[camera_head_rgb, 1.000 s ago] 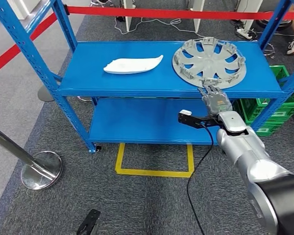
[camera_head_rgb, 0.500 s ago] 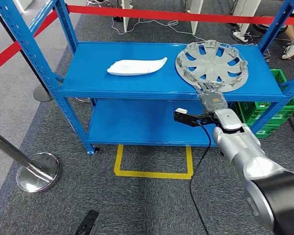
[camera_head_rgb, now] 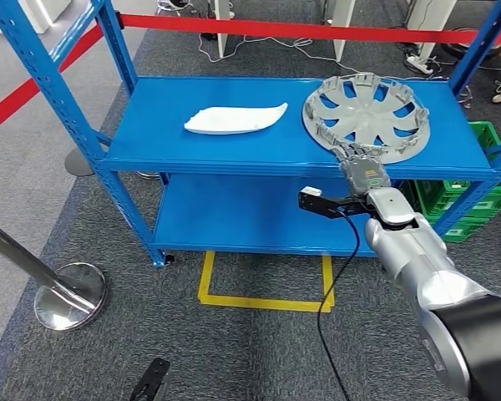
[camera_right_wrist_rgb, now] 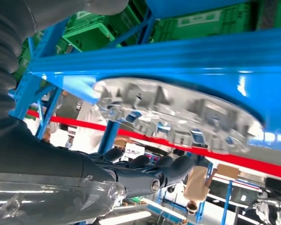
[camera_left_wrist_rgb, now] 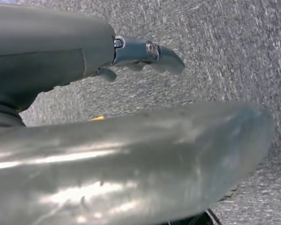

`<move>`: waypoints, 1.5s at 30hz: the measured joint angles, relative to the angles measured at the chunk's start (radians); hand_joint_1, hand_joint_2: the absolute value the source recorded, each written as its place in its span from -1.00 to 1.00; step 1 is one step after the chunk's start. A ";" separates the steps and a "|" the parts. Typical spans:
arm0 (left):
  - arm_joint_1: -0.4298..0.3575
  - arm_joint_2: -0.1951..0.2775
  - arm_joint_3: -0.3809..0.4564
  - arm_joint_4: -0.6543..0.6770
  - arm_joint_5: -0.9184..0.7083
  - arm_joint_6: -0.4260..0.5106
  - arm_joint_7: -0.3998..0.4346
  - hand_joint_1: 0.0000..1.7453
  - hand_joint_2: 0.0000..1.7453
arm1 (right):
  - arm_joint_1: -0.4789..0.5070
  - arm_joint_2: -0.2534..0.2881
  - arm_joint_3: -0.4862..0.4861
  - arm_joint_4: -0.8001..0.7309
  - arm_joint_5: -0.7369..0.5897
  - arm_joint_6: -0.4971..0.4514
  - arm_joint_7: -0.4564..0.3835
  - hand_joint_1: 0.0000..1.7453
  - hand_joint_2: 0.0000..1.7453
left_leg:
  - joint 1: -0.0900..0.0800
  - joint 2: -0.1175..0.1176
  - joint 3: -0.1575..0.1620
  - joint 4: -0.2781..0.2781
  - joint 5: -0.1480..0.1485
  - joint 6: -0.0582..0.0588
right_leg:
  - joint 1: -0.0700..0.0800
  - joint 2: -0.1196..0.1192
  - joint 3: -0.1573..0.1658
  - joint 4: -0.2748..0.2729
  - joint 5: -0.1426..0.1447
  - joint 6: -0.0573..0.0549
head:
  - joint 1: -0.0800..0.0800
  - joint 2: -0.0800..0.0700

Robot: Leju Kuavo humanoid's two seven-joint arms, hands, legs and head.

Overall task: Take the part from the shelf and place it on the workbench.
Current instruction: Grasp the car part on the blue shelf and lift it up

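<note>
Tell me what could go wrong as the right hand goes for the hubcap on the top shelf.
The right hand is at the near rim of the hubcap, so a thin-edge hold could slip. That rim sits at the shelf edge, so a nudge could tip it off. The black cable hanging from the wrist could snag.
</note>
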 joint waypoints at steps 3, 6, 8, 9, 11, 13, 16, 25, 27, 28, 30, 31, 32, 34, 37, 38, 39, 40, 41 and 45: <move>-0.001 0.001 0.001 0.000 0.001 0.002 -0.001 -1.00 -1.00 | 0.000 0.000 0.000 0.000 0.000 -0.001 0.001 -1.00 1.00 | -0.001 0.002 0.001 -0.002 0.006 0.026 | 0.000 0.003 -0.001 0.003 -0.002 0.000 | -0.008 0.000; -0.002 0.001 0.003 0.000 0.001 0.002 -0.005 -1.00 -1.00 | 0.004 -0.001 0.000 0.000 -0.001 -0.001 0.000 -1.00 1.00 | 0.000 0.002 0.004 -0.012 0.012 0.024 | 0.001 0.004 -0.004 0.004 -0.002 0.000 | -0.009 0.000; -0.001 0.001 0.003 0.000 0.001 0.002 -0.008 -1.00 -1.00 | 0.005 -0.001 0.000 0.000 -0.003 -0.002 0.000 -1.00 1.00 | 0.001 0.002 0.004 -0.014 0.011 0.012 | 0.001 0.004 -0.004 0.004 -0.003 -0.001 | -0.009 0.000; -0.001 0.001 0.004 0.000 0.000 0.002 -0.009 -1.00 -1.00 | 0.006 -0.001 0.000 0.000 -0.003 -0.002 0.000 -1.00 1.00 | 0.002 0.002 0.004 -0.015 0.011 0.008 | 0.002 0.004 -0.005 0.005 -0.003 -0.001 | -0.009 0.000; -0.001 0.001 0.005 0.000 -0.001 0.002 -0.010 -1.00 -1.00 | 0.006 -0.001 0.000 0.000 -0.005 -0.002 0.000 -1.00 1.00 | 0.003 0.002 0.004 -0.015 0.011 0.003 | 0.002 0.003 -0.004 0.005 -0.003 -0.002 | -0.008 0.000; -0.001 0.001 0.009 0.000 -0.002 0.002 -0.010 -1.00 -1.00 | 0.007 -0.001 0.000 0.000 -0.007 -0.002 0.000 -1.00 1.00 | 0.003 0.002 0.004 -0.015 0.011 0.002 | 0.002 0.003 -0.004 0.004 -0.002 -0.001 | -0.008 0.000; -0.001 0.001 0.016 0.000 -0.005 0.002 -0.010 -1.00 -1.00 | 0.008 -0.001 0.000 0.000 -0.011 -0.004 0.000 -1.00 1.00 | 0.001 0.002 0.004 -0.015 0.011 0.002 | 0.001 0.003 -0.002 0.002 -0.001 0.001 | -0.008 0.000; -0.001 0.001 0.021 0.000 -0.010 0.001 -0.010 -1.00 -1.00 | 0.013 -0.001 0.000 0.000 -0.015 -0.008 0.000 -1.00 1.00 | 0.000 0.002 0.004 -0.015 0.012 0.004 | -0.002 0.002 0.000 -0.003 0.003 0.006 | -0.008 0.000; -0.001 0.001 0.021 0.000 -0.010 0.000 -0.010 -1.00 -1.00 | 0.015 -0.001 0.000 0.000 -0.015 -0.009 0.000 -1.00 1.00 | 0.000 0.002 0.004 -0.015 0.012 0.004 | -0.002 0.002 0.000 -0.003 0.003 0.006 | -0.008 0.000; -0.001 0.001 0.021 0.000 -0.010 -0.001 -0.010 -1.00 -1.00 | 0.015 -0.001 0.000 0.000 -0.015 -0.009 0.000 -1.00 1.00 | 0.000 0.002 0.004 -0.015 0.012 0.004 | -0.002 0.002 0.000 -0.003 0.003 0.006 | -0.008 0.000; -0.001 0.001 0.021 0.000 -0.011 -0.003 -0.010 -1.00 -1.00 | 0.016 -0.001 0.000 0.000 -0.016 -0.011 0.000 -1.00 1.00 | -0.001 0.002 0.004 -0.015 0.012 0.004 | -0.002 0.002 0.000 -0.003 0.003 0.006 | -0.008 0.000; -0.001 0.001 0.021 0.000 -0.012 -0.004 -0.010 -1.00 -1.00 | 0.017 -0.001 0.000 0.000 -0.016 -0.012 0.000 -1.00 1.00 | -0.001 0.002 0.004 -0.015 0.012 0.004 | -0.002 0.002 0.000 -0.003 0.003 0.006 | -0.008 0.000; -0.001 0.002 0.021 0.000 -0.012 -0.005 -0.010 -1.00 -1.00 | 0.017 -0.001 0.000 0.000 -0.017 -0.012 0.000 -1.00 1.00 | -0.001 0.002 0.004 -0.015 0.012 0.004 | -0.002 0.002 0.000 -0.003 0.003 0.006 | -0.008 0.000; -0.001 0.002 0.021 0.000 -0.012 -0.007 -0.008 -1.00 -1.00 | 0.018 -0.001 0.000 0.000 -0.017 -0.012 0.000 -1.00 1.00 | -0.001 0.002 0.004 -0.015 0.012 0.004 | -0.002 0.002 0.000 -0.003 0.003 0.006 | -0.008 0.000; -0.001 0.002 0.021 0.000 -0.013 -0.009 -0.002 -1.00 -1.00 | 0.018 -0.001 0.000 0.000 -0.018 -0.012 -0.001 -1.00 1.00 | -0.001 0.002 0.004 -0.015 0.012 0.004 | -0.002 0.002 0.000 -0.003 0.003 0.006 | -0.008 0.000; -0.001 0.002 0.021 0.000 -0.014 -0.009 -0.001 -1.00 -1.00 | 0.019 -0.001 0.000 0.000 -0.018 -0.012 -0.001 -1.00 1.00 | -0.001 0.002 0.004 -0.015 0.012 0.004 | -0.002 0.002 0.000 -0.003 0.003 0.006 | -0.008 0.000; -0.001 0.002 0.021 0.000 -0.014 -0.010 0.000 -1.00 -1.00 | 0.019 -0.001 0.000 0.000 -0.018 -0.012 -0.001 -1.00 1.00 | -0.001 0.002 0.004 -0.015 0.012 0.004 | -0.002 0.002 0.000 -0.003 0.003 0.006 | -0.008 0.000; -0.001 0.002 0.021 0.000 -0.015 -0.010 0.000 -1.00 -1.00 | 0.019 -0.001 0.000 0.000 -0.018 -0.012 -0.001 -1.00 1.00 | -0.001 0.002 0.004 -0.015 0.012 0.004 | -0.002 0.002 0.000 -0.003 0.003 0.006 | -0.008 0.000; -0.001 0.002 0.021 0.000 -0.015 -0.010 0.000 -1.00 -1.00 | 0.019 -0.001 0.000 0.000 -0.018 -0.012 -0.001 -1.00 1.00 | -0.001 0.002 0.004 -0.015 0.012 0.004 | -0.002 0.002 0.000 -0.003 0.003 0.006 | -0.008 0.000; -0.001 0.002 0.022 0.000 -0.019 -0.010 0.001 -1.00 -1.00 | 0.019 -0.001 0.000 0.000 -0.018 -0.013 -0.001 -1.00 1.00 | -0.001 0.002 0.004 -0.015 0.012 0.004 | -0.002 0.002 0.000 -0.003 0.003 0.006 | -0.008 0.000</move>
